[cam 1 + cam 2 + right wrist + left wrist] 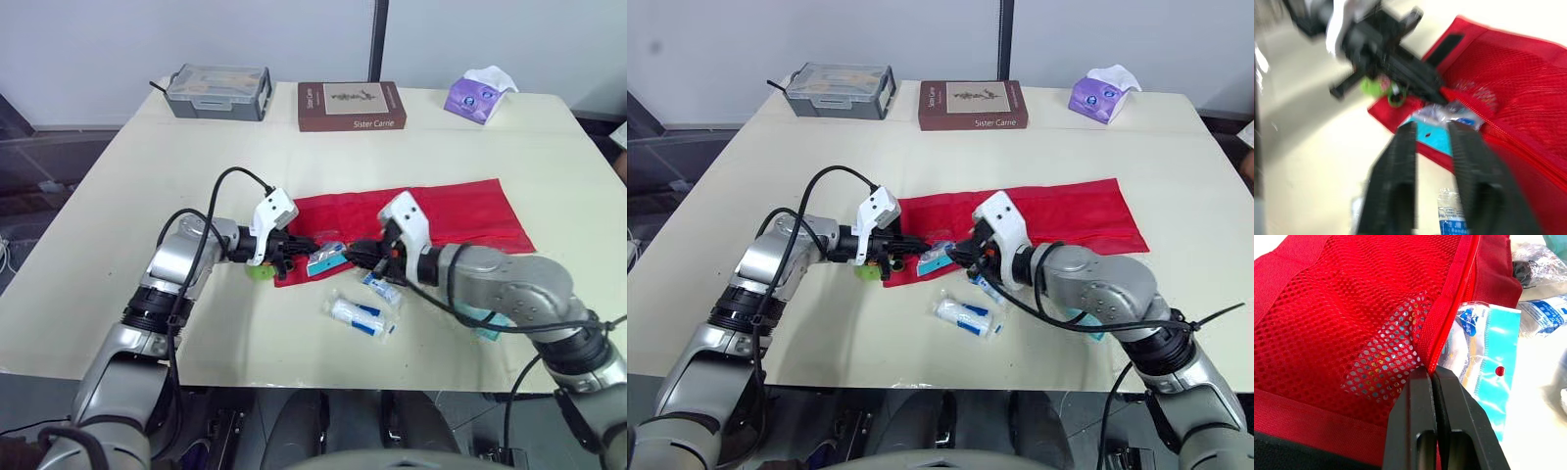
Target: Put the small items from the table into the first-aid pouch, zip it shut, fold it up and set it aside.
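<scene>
The red first-aid pouch lies flat and unfolded in the middle of the table, with its zipper edge facing me. My left gripper is shut on that zipper edge at the pouch's left end. A blue-and-clear packet sticks out of the opening beside it. A shiny packet shows through the mesh. My right gripper is open, its fingers pointing at the blue packet from the right. A small green item lies under my left gripper.
Two clear packets lie on the table in front of the pouch, and a teal item sits under my right forearm. At the back edge stand a grey case, a brown book and a purple tissue pack.
</scene>
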Robot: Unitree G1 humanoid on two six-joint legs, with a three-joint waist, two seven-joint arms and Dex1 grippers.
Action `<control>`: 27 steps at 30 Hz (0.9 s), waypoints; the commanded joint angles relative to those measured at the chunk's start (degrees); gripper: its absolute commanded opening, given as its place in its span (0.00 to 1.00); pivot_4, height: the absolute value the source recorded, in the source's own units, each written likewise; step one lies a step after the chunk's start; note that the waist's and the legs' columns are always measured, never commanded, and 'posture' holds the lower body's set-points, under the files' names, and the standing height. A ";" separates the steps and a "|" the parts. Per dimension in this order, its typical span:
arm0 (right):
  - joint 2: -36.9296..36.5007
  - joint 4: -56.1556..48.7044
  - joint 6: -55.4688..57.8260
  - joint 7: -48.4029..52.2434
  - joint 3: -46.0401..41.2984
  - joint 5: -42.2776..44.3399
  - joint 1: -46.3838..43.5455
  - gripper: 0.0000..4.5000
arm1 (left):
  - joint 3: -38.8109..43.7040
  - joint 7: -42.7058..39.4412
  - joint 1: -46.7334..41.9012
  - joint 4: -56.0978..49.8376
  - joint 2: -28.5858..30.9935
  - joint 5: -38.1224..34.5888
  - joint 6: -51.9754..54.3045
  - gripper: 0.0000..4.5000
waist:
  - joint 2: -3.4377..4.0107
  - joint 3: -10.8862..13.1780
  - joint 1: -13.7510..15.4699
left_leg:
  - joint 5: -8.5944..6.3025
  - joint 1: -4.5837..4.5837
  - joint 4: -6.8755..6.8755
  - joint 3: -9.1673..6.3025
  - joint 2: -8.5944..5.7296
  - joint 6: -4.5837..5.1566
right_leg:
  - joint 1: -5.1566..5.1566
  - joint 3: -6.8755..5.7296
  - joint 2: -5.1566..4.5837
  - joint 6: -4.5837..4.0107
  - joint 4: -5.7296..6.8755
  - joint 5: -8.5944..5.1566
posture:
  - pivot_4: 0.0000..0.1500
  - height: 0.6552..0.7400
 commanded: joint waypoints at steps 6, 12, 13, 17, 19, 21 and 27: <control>5.28 10.57 -6.51 9.58 7.04 -18.43 -3.36 0.00 | 0.36 -1.34 -1.43 -0.83 -0.31 0.66 -1.65 0.00 | -0.01 0.00 0.08 | 0.00 -0.02 0.02 -0.02 -0.09 0.00 | 0.01 0.04 -0.02 0.00 0.00 0.00 | 1.00 1.00; 12.02 19.72 -10.40 13.26 6.75 -25.71 -5.14 0.00 | 0.18 -1.39 -0.80 -0.81 -0.61 1.06 -2.35 0.00 | 0.00 0.00 0.00 | 0.01 0.00 0.02 -0.03 -0.11 -0.01 | 0.00 0.05 0.00 0.00 0.03 0.00 | 1.00 1.00; 13.09 21.80 -11.61 14.03 6.97 -27.11 -5.64 0.00 | 0.15 -1.40 -0.74 -0.61 -0.71 1.16 -2.58 0.00 | 0.00 0.00 0.00 | 0.01 0.00 0.02 -0.03 -0.12 -0.01 | 0.01 0.05 0.00 0.00 0.03 0.01 | 1.00 1.00; 17.99 30.92 -17.18 14.50 5.34 -32.17 -8.38 0.00 | 0.09 -1.67 -0.32 -0.64 -0.76 1.64 -3.28 0.00 | 0.00 0.00 -0.06 | 0.02 0.01 0.01 -0.03 -0.20 -0.03 | 0.01 0.05 0.00 0.00 0.03 0.01 | 1.00 1.00; 19.92 34.61 -19.79 14.32 3.93 -33.94 -9.62 0.00 | -0.04 -2.02 -0.06 -0.67 -0.55 2.12 -4.13 0.00 | 0.01 0.00 -0.15 | 0.05 0.05 0.01 -0.03 -0.22 -0.09 | 0.01 0.06 0.01 0.00 0.06 0.01 | 1.00 1.00; 21.29 38.01 -21.86 15.09 3.26 -35.70 -10.95 0.00 | 0.01 -2.03 -0.04 -0.39 -0.54 2.61 -4.92 0.00 | 0.01 0.00 -0.18 | 0.09 0.06 -0.01 -0.06 -0.23 -0.16 | 0.01 0.05 0.04 0.00 0.07 0.01 | 1.00 1.00; 24.85 44.22 -26.25 16.07 1.77 -39.54 -12.17 0.00 | 0.12 -2.06 -0.79 1.10 -0.88 3.17 -6.01 0.00 | 0.02 0.00 -0.22 | 0.18 0.06 -0.02 -0.07 -0.24 -0.31 | 0.01 0.05 0.05 -0.01 0.07 0.01 | 1.00 1.00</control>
